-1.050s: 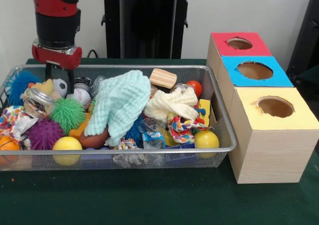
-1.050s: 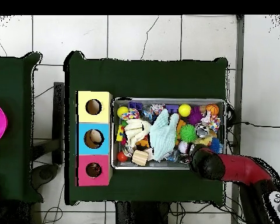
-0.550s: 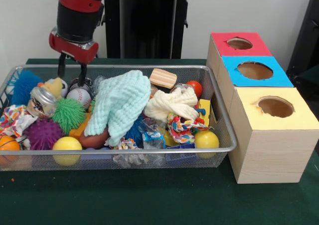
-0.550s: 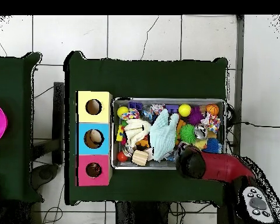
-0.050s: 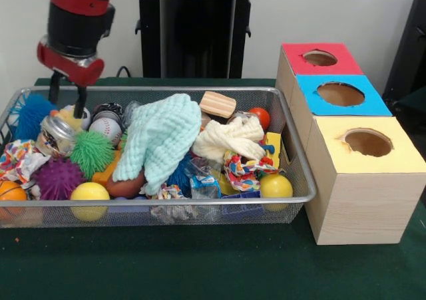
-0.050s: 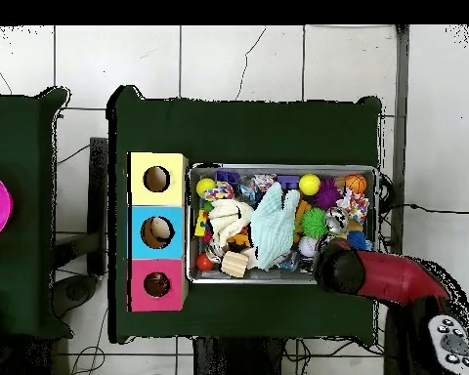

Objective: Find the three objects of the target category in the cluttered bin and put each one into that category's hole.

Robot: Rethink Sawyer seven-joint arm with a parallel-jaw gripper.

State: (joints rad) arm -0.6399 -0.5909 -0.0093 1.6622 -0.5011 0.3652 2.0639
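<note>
Gripper [image 5: 68, 96] shifted back toward 9 o'clock, w/ prongs parted, empty, over wire mesh bin [image 5: 160, 203]; nothing sorted yet, search ongoing.

Our arm [image 5: 76, 10]: round red shell, black band beneath, red collar below that. Our gripper [image 5: 66, 95]: two thin black fingers [image 5: 80, 102]. Beside the bin [image 6: 282, 276], red sleeve, black wrist.
</note>
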